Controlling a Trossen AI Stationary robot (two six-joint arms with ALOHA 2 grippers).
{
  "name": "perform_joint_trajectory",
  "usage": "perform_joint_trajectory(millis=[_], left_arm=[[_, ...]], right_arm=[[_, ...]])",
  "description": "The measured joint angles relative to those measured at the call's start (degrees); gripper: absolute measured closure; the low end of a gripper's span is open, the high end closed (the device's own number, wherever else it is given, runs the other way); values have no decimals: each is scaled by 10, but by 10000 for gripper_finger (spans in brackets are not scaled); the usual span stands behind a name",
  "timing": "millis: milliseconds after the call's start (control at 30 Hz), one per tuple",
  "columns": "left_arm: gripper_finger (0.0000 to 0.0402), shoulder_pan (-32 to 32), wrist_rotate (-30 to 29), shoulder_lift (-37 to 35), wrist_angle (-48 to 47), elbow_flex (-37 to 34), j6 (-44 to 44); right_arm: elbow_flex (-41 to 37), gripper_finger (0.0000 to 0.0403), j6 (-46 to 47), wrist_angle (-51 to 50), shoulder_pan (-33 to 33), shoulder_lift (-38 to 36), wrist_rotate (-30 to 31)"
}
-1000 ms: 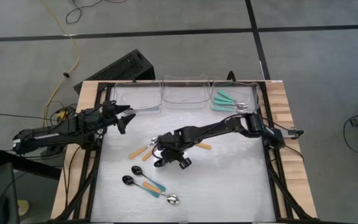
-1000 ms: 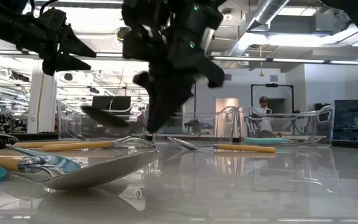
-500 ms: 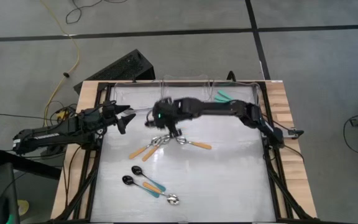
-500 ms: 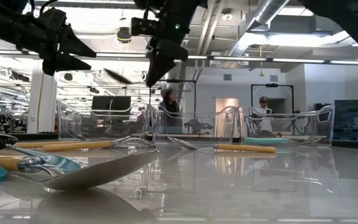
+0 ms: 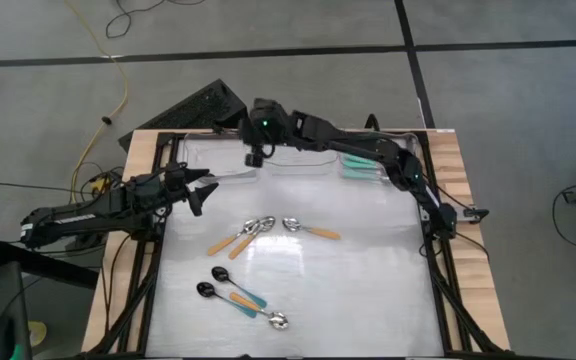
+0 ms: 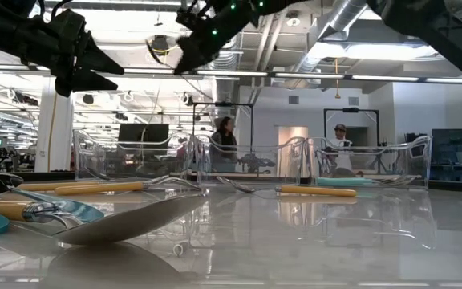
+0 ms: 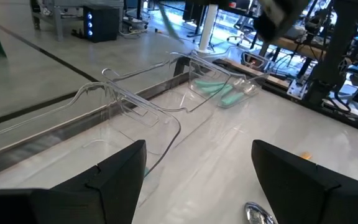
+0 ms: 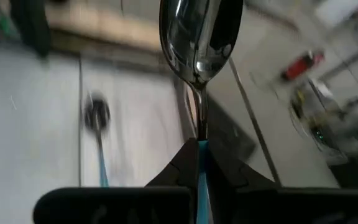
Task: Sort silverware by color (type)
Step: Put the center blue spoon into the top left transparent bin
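The right gripper [image 5: 255, 152] is clamped on a blue-handled spoon [image 8: 199, 43]; in the right wrist view the dark glossy bowl stands above the pinched fingers [image 8: 182, 168], with the thin blue handle caught between them. In the high view this gripper sits at upper centre of the frame, over the back edge of the worktop [image 5: 368, 290], near the leftmost of three clear bins [image 5: 218, 160]. In the low view it shows at the top centre [image 6: 189, 58], high above the worktop.

The left gripper [image 5: 200, 188] waits at the left of the high view, over the worktop's left edge, its fingers spread wide and holding nothing; the left wrist view shows both dark fingers [image 7: 114, 180] far apart.

The rightmost bin [image 5: 380, 160] holds teal-handled spoons [image 5: 366, 160]. At the middle of the frame lie three orange-handled spoons [image 5: 240, 238], two with bowls nearly touching and a third [image 5: 310, 230] just to their right. Lower down lie two black spoons with blue handles [image 5: 230, 296] and, touching them, a silver-bowled spoon [image 5: 258, 308].

Two people [image 6: 224, 140] stand in the room beyond, seen in the low view.
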Motion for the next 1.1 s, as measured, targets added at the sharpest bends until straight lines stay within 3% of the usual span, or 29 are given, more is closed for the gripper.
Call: perform_joint_trajectory(millis=[167,400,800,1100], left_arm=[[124,0,0,0,-1,0,6],[124,0,0,0,-11,0,5],[124,0,-1,0,-13,0,5],[124,0,-1,0,-12,0,5]], right_arm=[[0,368,46,144,-11,40,-32],[0,368,132,221,-27,105,-32],[-1,367,343,159,-29,133,-51],[-1,367,392,66,-30,133,-41]])
